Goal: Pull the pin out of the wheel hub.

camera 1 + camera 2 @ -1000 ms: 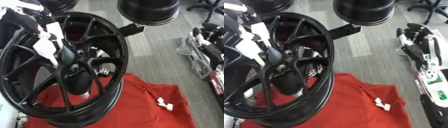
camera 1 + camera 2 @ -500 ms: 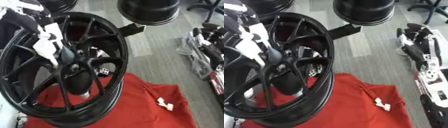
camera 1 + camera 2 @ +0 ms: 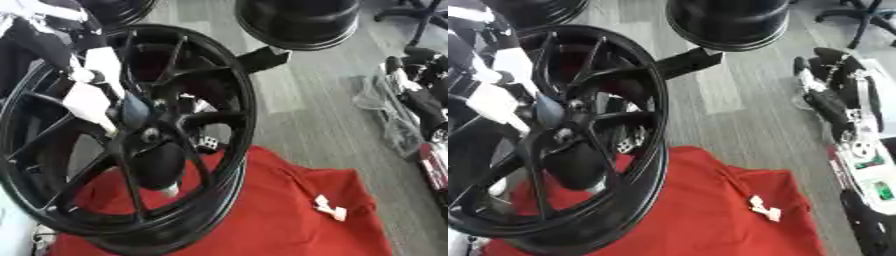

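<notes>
A large black spoked wheel (image 3: 229, 100) stands upright on a red cloth (image 3: 280, 215). Its hub (image 3: 147, 134) faces me at the left. My left hand (image 3: 87, 95), white and black, reaches in from the upper left to the hub. Its white fingers (image 3: 105, 65) and thumb close round a dark bluish piece (image 3: 133, 107) just above the hub's centre, which I take for the pin. My right hand (image 3: 837, 97) rests open at the right edge, away from the wheel.
Two more black wheels (image 3: 297, 22) (image 3: 114, 10) stand at the back, and a black bar (image 3: 262, 57) juts between them and the near wheel. A small white tag (image 3: 330, 208) lies on the cloth. Clear plastic (image 3: 385, 115) lies on the grey floor at right.
</notes>
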`<action>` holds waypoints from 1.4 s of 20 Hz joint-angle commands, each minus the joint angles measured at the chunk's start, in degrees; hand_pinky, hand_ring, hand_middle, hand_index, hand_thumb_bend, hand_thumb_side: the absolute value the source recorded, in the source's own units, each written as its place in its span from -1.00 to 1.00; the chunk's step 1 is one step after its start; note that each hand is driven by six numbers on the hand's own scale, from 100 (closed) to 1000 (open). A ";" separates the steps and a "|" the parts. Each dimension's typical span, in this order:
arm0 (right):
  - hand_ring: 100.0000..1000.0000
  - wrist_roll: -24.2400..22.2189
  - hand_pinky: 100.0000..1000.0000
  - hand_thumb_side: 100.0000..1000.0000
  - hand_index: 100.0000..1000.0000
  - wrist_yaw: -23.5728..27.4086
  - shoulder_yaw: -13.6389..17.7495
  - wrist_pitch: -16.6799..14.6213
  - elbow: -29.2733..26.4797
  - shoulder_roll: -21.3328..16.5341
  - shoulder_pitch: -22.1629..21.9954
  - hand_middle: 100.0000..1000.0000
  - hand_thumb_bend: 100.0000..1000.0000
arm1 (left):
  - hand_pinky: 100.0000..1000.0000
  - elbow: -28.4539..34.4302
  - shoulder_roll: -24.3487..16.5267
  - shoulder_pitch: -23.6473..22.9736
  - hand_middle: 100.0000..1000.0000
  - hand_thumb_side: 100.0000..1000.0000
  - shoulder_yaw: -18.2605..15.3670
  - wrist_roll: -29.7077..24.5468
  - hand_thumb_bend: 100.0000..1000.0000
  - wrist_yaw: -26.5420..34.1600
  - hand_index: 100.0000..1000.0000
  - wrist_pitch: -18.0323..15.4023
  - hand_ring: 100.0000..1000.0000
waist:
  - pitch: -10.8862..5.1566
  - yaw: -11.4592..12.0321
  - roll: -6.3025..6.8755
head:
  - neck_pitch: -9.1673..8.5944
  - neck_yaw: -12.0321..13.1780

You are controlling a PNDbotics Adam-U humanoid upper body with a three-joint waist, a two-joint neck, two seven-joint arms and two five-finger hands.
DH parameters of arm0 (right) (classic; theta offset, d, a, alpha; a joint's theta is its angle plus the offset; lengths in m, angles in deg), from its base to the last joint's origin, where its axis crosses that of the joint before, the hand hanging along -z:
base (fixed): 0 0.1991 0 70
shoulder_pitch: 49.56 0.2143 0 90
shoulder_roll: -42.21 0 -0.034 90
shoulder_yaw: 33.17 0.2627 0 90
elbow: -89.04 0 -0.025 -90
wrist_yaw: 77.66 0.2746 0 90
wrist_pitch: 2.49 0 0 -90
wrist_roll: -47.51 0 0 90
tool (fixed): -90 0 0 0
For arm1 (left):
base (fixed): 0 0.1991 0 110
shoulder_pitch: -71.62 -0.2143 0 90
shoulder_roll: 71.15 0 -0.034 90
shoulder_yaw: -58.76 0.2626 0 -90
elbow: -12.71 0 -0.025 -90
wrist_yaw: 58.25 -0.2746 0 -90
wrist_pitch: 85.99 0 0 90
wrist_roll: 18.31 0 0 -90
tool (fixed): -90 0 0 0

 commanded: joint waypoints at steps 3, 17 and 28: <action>0.22 -0.15 0.63 -0.60 0.35 -0.15 0.29 -0.16 -0.42 -1.01 0.32 0.08 -0.47 | 0.57 1.23 -1.69 1.30 0.35 -0.88 -0.73 -0.11 -1.00 -0.78 -0.18 0.13 0.48 | -0.70 -0.01 -0.16 | 0.31 -0.03; 0.22 -0.41 0.63 -0.60 0.36 -0.11 0.24 -0.27 -0.62 -1.34 0.32 0.08 -0.49 | 0.54 7.95 -4.05 3.87 0.25 -1.00 -6.39 -0.11 -1.00 -3.27 -0.40 2.50 0.41 | -0.67 0.35 -0.33 | 0.31 -0.62; 0.23 0.13 0.63 -0.60 0.36 -0.42 0.86 -0.37 -1.17 -1.84 -0.31 0.08 -0.49 | 0.56 7.65 -15.62 1.76 0.26 -1.00 -19.93 -0.11 -1.00 -4.32 -0.37 9.31 0.41 | -0.46 1.37 -0.22 | 0.31 -2.87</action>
